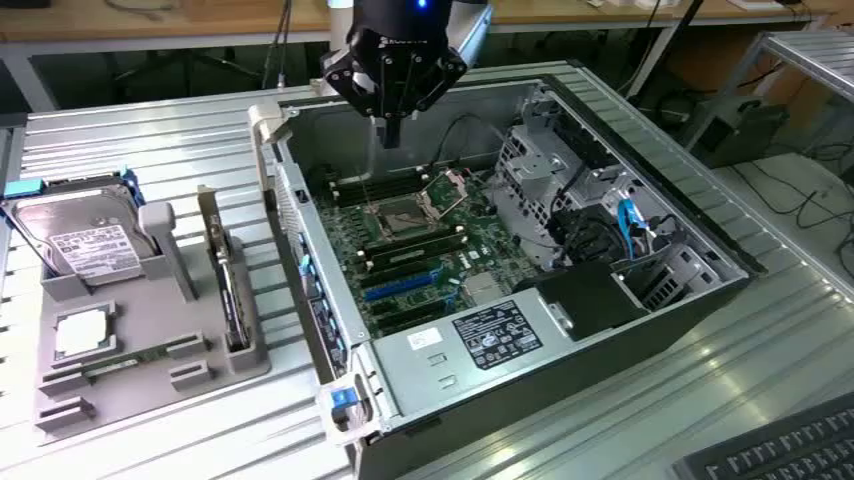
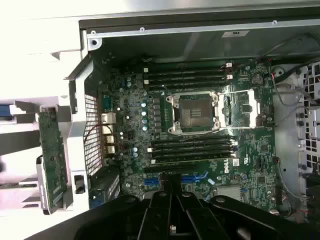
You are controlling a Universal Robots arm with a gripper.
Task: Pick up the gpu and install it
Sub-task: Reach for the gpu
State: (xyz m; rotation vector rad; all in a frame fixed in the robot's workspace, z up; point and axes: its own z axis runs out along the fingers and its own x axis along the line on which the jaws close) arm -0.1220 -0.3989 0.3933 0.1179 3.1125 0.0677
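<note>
The gpu [image 1: 230, 285] stands on edge in a grey holder [image 1: 147, 345] on the exterior view's left, beside the open computer case [image 1: 667, 200]. It is a thin dark card with a metal bracket at its far end. In the wrist view the gpu [image 2: 52, 160] appears as a green board just outside the case wall. My gripper [image 1: 390, 138] hangs above the far end of the case, over the motherboard [image 1: 414, 250], fingers shut with nothing between them. The wrist view has the gripper [image 2: 172, 189] over the blue slots [image 2: 192, 177] of the motherboard [image 2: 130, 125].
A silver hard drive [image 1: 83, 245] and a slim memory stick [image 1: 127, 358] sit in the same holder. Inside the case are the processor socket [image 2: 192, 112], cables [image 1: 627, 220] and a power supply [image 1: 494, 335]. A keyboard [image 1: 787, 455] lies at the exterior view's lower right.
</note>
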